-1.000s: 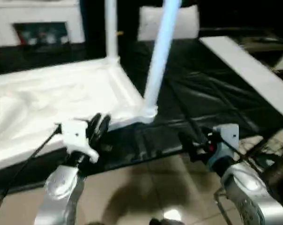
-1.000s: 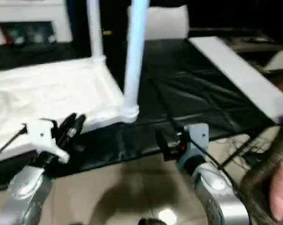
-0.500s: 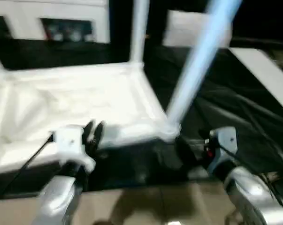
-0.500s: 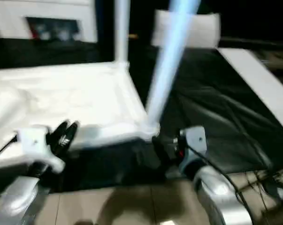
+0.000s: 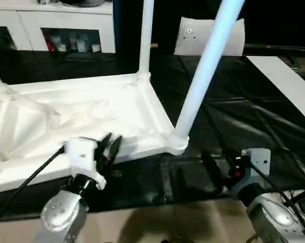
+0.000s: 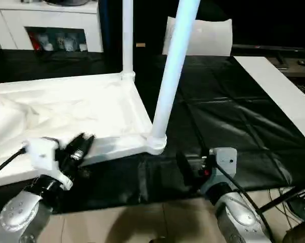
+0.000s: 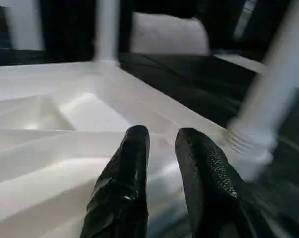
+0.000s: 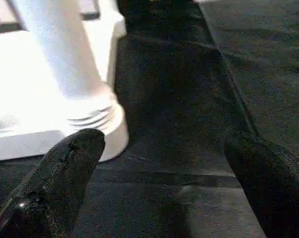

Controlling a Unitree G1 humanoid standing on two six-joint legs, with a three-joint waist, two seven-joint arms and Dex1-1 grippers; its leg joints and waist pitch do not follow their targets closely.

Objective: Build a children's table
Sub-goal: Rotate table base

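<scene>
White plastic tabletop (image 5: 81, 114) lies upside down on the black counter (image 5: 253, 116), its near-corner leg (image 5: 203, 71) leaning; left claw (image 5: 109, 147), nearly closed and seemingly empty, hovers at the rim, while right claw (image 8: 164, 163), spread wide, should close squarely around that leg's base.

Tabletop (image 5: 91, 114): laid upside down on the desk (image 5: 243, 116), toward its left.
Near leg (image 5: 203, 76): stood in the tabletop's near right corner socket.
Far leg (image 5: 145, 38): stood in the far right corner.
Left gripper (image 5: 110, 148): placed at the tabletop's near edge.
Right gripper (image 5: 211, 167): placed before the near leg's corner, apart from it.
Cabinet (image 5: 56, 25): set behind the desk, at left.
</scene>
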